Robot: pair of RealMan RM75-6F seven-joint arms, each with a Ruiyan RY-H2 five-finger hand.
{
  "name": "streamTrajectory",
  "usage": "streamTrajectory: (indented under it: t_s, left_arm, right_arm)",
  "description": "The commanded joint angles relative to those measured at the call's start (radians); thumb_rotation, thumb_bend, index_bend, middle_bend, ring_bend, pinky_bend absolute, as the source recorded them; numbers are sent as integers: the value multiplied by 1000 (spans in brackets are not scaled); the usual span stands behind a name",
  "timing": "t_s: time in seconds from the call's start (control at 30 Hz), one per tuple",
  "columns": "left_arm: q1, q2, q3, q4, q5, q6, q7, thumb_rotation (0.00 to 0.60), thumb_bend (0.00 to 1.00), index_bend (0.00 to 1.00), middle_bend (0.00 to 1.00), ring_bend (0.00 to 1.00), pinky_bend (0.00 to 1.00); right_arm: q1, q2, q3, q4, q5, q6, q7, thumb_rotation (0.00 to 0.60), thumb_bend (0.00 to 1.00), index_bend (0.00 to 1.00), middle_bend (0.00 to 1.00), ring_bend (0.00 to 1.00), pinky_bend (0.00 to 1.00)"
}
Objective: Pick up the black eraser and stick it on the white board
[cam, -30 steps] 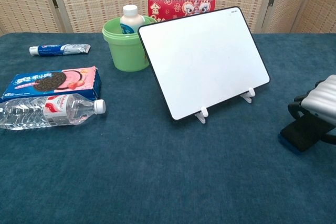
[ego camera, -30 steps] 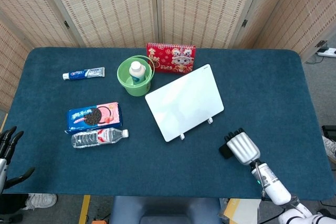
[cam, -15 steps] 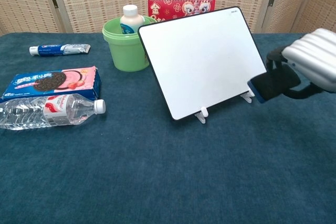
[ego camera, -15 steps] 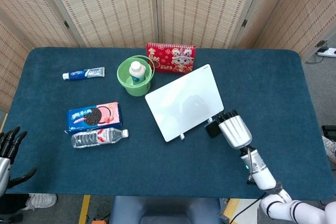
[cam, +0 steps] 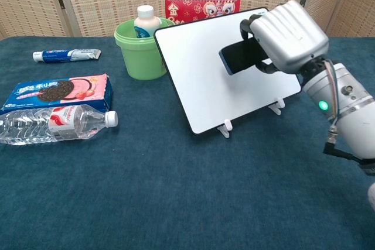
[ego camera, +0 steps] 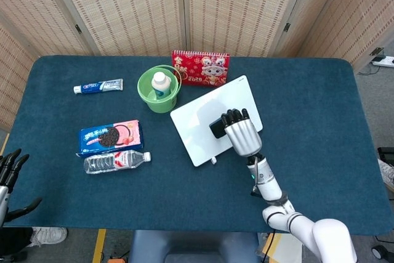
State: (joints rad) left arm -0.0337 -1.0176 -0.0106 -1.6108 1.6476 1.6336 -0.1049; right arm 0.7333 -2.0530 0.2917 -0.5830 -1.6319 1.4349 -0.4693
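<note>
My right hand (ego camera: 242, 135) (cam: 286, 33) grips the black eraser (ego camera: 217, 127) (cam: 238, 57) and holds it in front of the white board (ego camera: 196, 126) (cam: 202, 68), over the board's middle. Whether the eraser touches the board surface I cannot tell. The board leans back on two small white feet in the middle of the blue table. My left hand (ego camera: 8, 172) hangs open off the table's front left corner, fingers spread, holding nothing; the chest view does not show it.
Behind the board stand a green bucket (ego camera: 158, 92) (cam: 138, 50) with a white bottle inside and a red calendar (ego camera: 201, 68) (cam: 202, 7). On the left lie a toothpaste tube (ego camera: 98, 85) (cam: 65, 55), a cookie box (ego camera: 110, 137) (cam: 57, 91) and a water bottle (ego camera: 116, 161) (cam: 54, 123).
My right hand lifted the eraser off the table at the front right and carried it up and left, from beside the board's right foot to in front of its face.
</note>
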Motion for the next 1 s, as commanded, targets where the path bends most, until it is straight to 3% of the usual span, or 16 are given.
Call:
streamTrajectory:
  t_s: [0.03,0.17,0.5,0.63,0.83,0.9,1.0]
  left_arm:
    - [2,4,2,0,6,7,-11,600,194,0,0,0,10]
    - [4,6,3,4,7,10,-20,600,195,0,0,0,10]
    - [7,7,-2,-4,-5,12,-15,600,195,0,0,0,10]
    - [9,7,-4,-4,-8,16,-17,600,195,0,0,0,10]
    - [13,8,-11,1,-23,21,-21,600,196,0,0,0,10]
    - [13,6,-12,1,-24,20,-15,600,196,0,0,0,10]
    - [10,-1,-11,-2,-23,13,5,600,195,0,0,0,10]
  right_arm:
    - [60,-68,29,98,40,-14,3,600,248,556,454,509,463]
    - [86,-104,36,173,74,-43,7,600,249,487,404,477,453]
    - [115,-139,24,258,130,-98,14,600,249,44,169,291,345]
    - [105,-130,14,251,145,-105,-4,600,249,2,113,242,305]
    - [13,-31,-43,92,118,5,-14,600,249,0,30,163,231]
    - [-45,38,-75,-28,97,66,-21,600,249,0,13,150,218]
    - [-157,190,-139,-297,66,150,-47,600,249,0,1,134,201]
